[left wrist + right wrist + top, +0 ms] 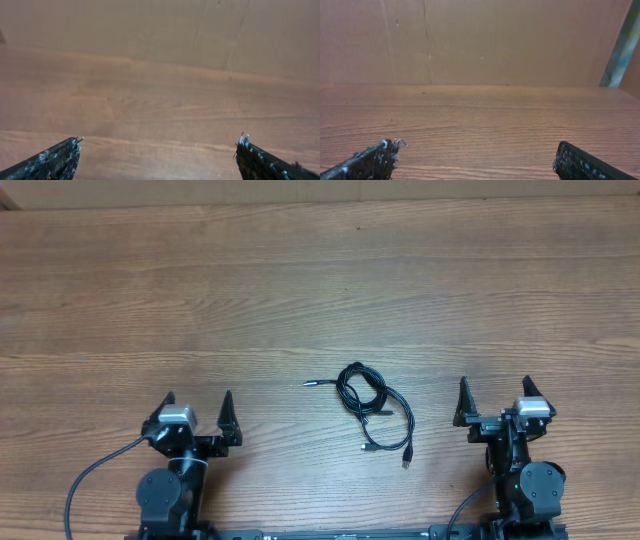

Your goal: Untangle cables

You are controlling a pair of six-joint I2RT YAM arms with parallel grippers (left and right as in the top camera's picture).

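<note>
Cables: thin black cables [365, 395] with small plug ends lie on the worktop as one small knotted bundle. Overlapping loops sit at the far side, and a longer loop trails toward the robot's bases.
Plug ends: one plug end [308, 384] sticks out of the bundle on a short straight tail toward the left arm's side. Two more [366, 448] [407, 464] lie on the bundle's near side, close to each other.
Worktop: a brown wood-grain worktop [300, 280] carries the bundle, with the grain running side to side.
Left claw: the black two-finger left claw [198, 402] stands left of the bundle, well apart from it and slightly nearer the bases. Its jaws are spread wide. In the left wrist view the claw [160, 140] shows two dark, scuffed fingertips [60, 157] at the bottom corners, with bare worktop [160, 100] between them.
Right claw: the black two-finger right claw [495, 390] stands right of the bundle, apart from it but closer than the left claw is. Its jaws are also spread wide. In the right wrist view the claw [476, 146] shows fingertips [375, 159] low in the corners, again with bare worktop [480, 115] between.
</note>
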